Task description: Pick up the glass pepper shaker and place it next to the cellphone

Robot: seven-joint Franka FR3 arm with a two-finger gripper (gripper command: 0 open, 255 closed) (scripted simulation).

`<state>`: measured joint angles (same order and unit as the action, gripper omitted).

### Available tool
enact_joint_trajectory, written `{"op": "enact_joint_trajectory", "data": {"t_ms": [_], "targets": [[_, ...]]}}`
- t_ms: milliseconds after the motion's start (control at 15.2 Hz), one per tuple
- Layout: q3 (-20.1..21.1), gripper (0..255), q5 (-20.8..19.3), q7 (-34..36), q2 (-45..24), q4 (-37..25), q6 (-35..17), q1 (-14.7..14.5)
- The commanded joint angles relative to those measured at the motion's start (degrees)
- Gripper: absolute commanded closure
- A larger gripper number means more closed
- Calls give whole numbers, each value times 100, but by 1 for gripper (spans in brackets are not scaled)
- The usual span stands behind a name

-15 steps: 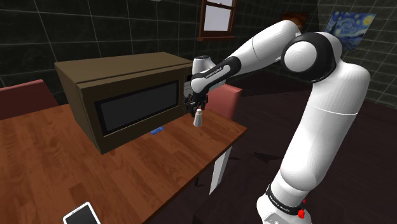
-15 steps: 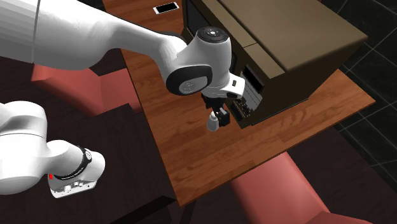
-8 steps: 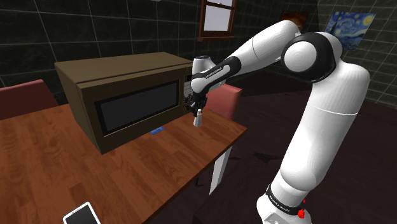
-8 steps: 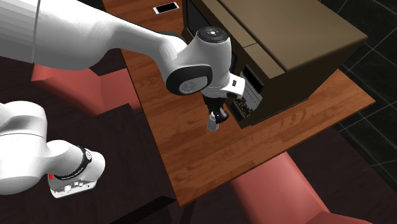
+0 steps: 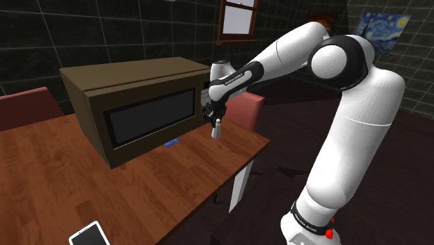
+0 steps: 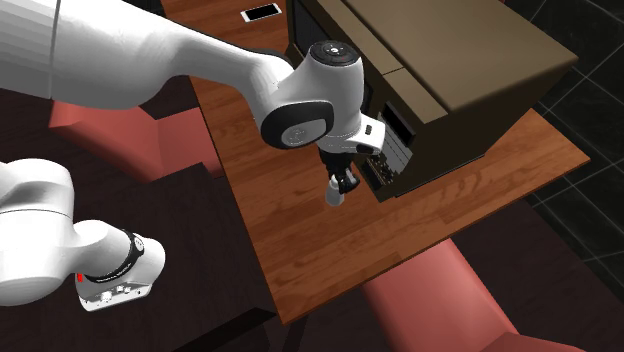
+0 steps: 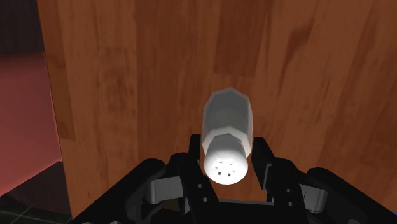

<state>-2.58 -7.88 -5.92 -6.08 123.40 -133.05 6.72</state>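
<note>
The pepper shaker (image 7: 227,137) is a pale grey jar with a white perforated cap. It stands on the wooden table beside the microwave's end, and my gripper (image 7: 226,153) is shut on its cap from above. In the shoulder view the shaker (image 5: 216,130) sits just under the black gripper (image 5: 215,120), near the table's far corner. From the second exterior view the shaker (image 6: 335,193) pokes out below the gripper (image 6: 345,181). The cellphone (image 5: 89,234), white-edged with a dark screen, lies at the table's near end; it is also at the far end (image 6: 261,12) in the second exterior view.
A large brown microwave (image 5: 132,104) stands close beside the shaker. A small blue object (image 5: 172,143) lies in front of its door. Red chairs (image 5: 247,111) stand around the wooden table (image 5: 139,188), whose edge runs near the gripper.
The fingers stood apart around the shaker a second ago and have since closed on its cap. The arm has not moved since.
</note>
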Motion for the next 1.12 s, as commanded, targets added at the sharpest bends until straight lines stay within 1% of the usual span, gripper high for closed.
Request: {"op": "enact_joint_trajectory", "data": {"t_ms": [0,1056], "targets": [[0,255,10,-19,66,-47,114,1],[18,255,89,-156,582,-707,1285,-14]]}}
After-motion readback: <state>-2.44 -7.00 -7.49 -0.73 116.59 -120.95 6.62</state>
